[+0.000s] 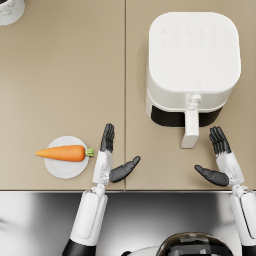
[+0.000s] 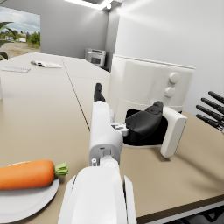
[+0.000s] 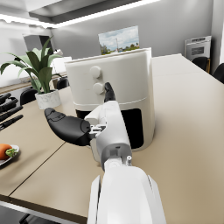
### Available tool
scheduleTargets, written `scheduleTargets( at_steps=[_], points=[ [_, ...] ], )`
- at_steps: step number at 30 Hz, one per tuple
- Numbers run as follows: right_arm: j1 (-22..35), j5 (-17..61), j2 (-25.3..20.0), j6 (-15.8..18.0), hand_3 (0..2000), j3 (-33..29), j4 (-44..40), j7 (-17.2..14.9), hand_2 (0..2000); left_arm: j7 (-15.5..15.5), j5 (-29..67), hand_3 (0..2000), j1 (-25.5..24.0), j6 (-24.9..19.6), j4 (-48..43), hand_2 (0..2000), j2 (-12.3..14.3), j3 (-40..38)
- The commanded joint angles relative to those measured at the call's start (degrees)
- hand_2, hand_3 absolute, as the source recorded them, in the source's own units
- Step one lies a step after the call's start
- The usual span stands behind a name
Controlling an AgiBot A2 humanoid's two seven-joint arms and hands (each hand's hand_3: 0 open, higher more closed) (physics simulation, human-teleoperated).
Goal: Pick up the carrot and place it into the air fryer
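Observation:
An orange carrot [image 1: 62, 153] with a green stem lies across a small white plate [image 1: 65, 169] at the front left of the table; the left wrist view also shows the carrot [image 2: 27, 174]. The white air fryer [image 1: 192, 65] stands at the back right, its drawer handle [image 1: 190, 129] pointing toward me. My left hand [image 1: 111, 157] is open just right of the plate, its fingers together and holding nothing. On the far side of the handle, my right hand [image 1: 220, 159] is open and empty too.
A white pot [image 1: 10, 10] with a plant [image 3: 37, 68] sits at the far left corner. The table's front edge [image 1: 125, 190] runs just behind both wrists. Bare tabletop lies between the plate and the fryer.

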Motion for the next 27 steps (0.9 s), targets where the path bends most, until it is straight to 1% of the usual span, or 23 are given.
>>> scheduleTargets(
  at_steps=[1,17,18,19,21,23,25,27],
  points=[
    [0.0,0.0,0.0,0.0,0,0.0,0.0,0.0,0,0.0,0.0,0,0.0,0.0,0.0,0,0.0,0.0],
    [0.0,0.0,0.0,0.0,0,0.0,0.0,0.0,0,0.0,0.0,0,0.0,0.0,0.0,0,0.0,0.0],
    [0.1,0.0,-0.06,0.0,0,1.72,-0.93,0.0,0,0.0,0.0,0,0.1,0.0,0.93,0,0.06,1.72],
    [1.28,0.0,-0.88,-1.62,0,1.17,-1.33,1.64,0,-1.63,0.0,0,0.34,-1.63,0.62,0,0.34,0.15],
    [3.83,0.0,-2.61,-3.61,0,0.23,-2.11,3.65,0,-3.64,0.0,0,1.61,-3.65,1.07,0,1.29,-2.17],
    [4.31,0.0,-3.25,-4.63,0,1.24,-3.34,4.69,0,-4.67,0.0,0,2.51,-4.68,2.94,0,1.99,-2.85],
    [4.06,-0.01,-3.48,-5.16,0,1.79,-4.31,5.22,0,-5.2,0.0,0,1.4,-5.22,3.04,0,1.85,-4.14],
    [3.41,5.05,-3.49,-5.43,0,1.97,-4.15,5.5,0,-5.48,5.05,0,0.31,-5.49,2.6,0,1.8,-5.91]
  ],
)
